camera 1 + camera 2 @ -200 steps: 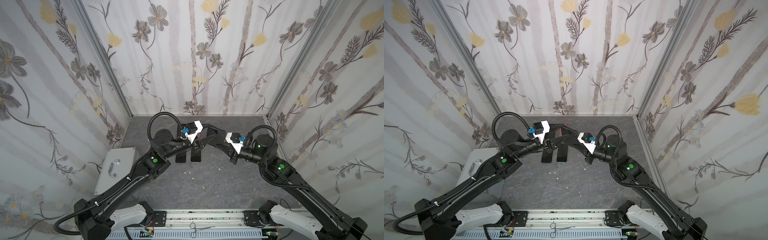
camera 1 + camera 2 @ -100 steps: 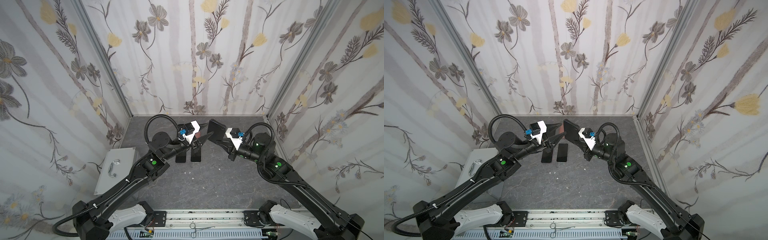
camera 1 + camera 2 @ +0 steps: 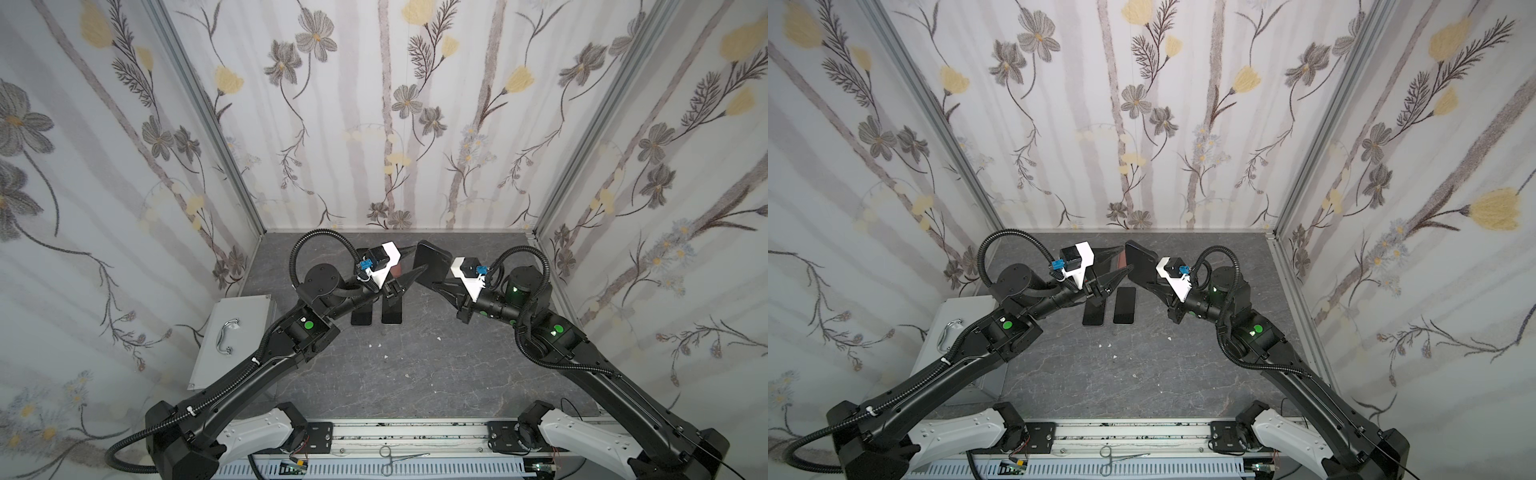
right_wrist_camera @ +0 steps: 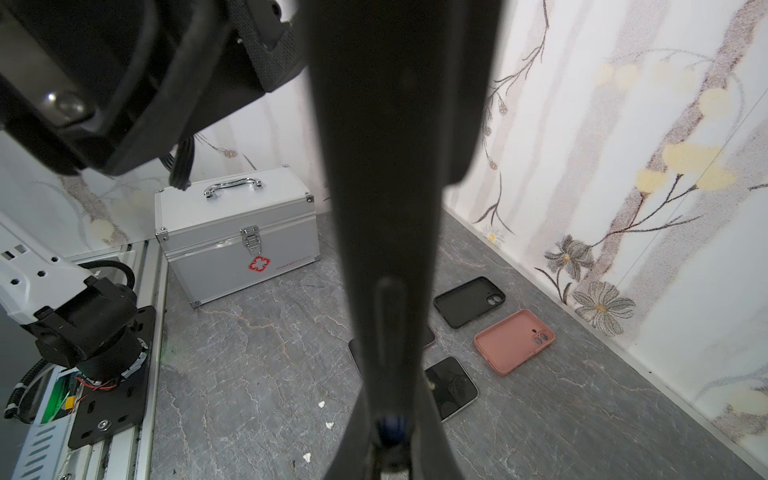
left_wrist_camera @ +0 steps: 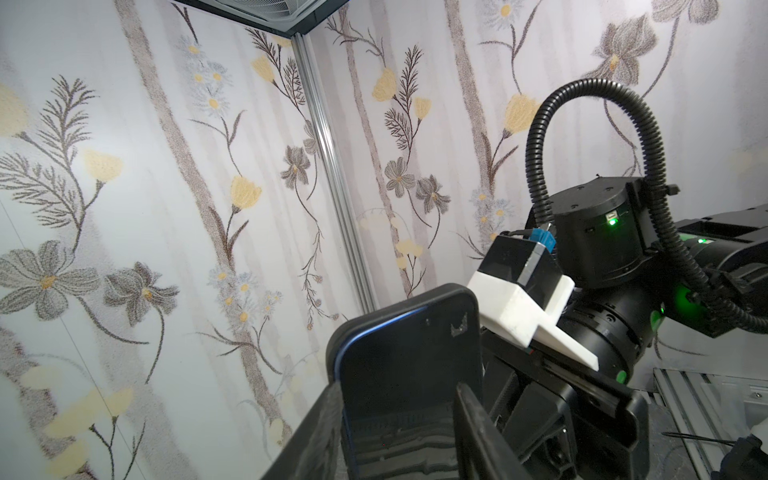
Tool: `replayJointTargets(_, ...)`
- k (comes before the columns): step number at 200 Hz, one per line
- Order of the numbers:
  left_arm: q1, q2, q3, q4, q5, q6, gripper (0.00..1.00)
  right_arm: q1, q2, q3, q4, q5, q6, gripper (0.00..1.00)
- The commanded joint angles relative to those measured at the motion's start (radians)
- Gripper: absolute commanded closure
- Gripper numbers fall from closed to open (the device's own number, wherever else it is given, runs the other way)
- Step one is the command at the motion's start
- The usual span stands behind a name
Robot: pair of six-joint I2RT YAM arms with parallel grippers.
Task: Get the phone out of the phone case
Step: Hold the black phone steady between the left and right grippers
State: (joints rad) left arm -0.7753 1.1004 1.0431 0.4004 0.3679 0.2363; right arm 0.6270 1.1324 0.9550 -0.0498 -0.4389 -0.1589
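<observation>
Left wrist view shows the phone standing on end, clamped by the right jaws, with the left jaws parted astride its lower end.

Blue-edged phone in black rubbery case stands upright, low-centre. Left gripper fingers flank both long edges, contact unclear. Behind: black right arm, white plastic cam mount, ribbed black cable. Floral wallpaper as bkgd.
</observation>
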Motion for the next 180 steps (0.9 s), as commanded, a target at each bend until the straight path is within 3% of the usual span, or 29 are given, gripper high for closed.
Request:
replayJointTargets(1,0.001,0.001,0.001,0.043,-0.001,0.014,0.54,0.000,0.002,0.001,0.044,-0.013,-0.012,1.00)
replayJointTargets(180,-0.002,-0.008,-0.009,0.054,-0.027,0.029,0.54,-0.001,0.004,-0.007,0.038,0.008,-0.021,1.00)
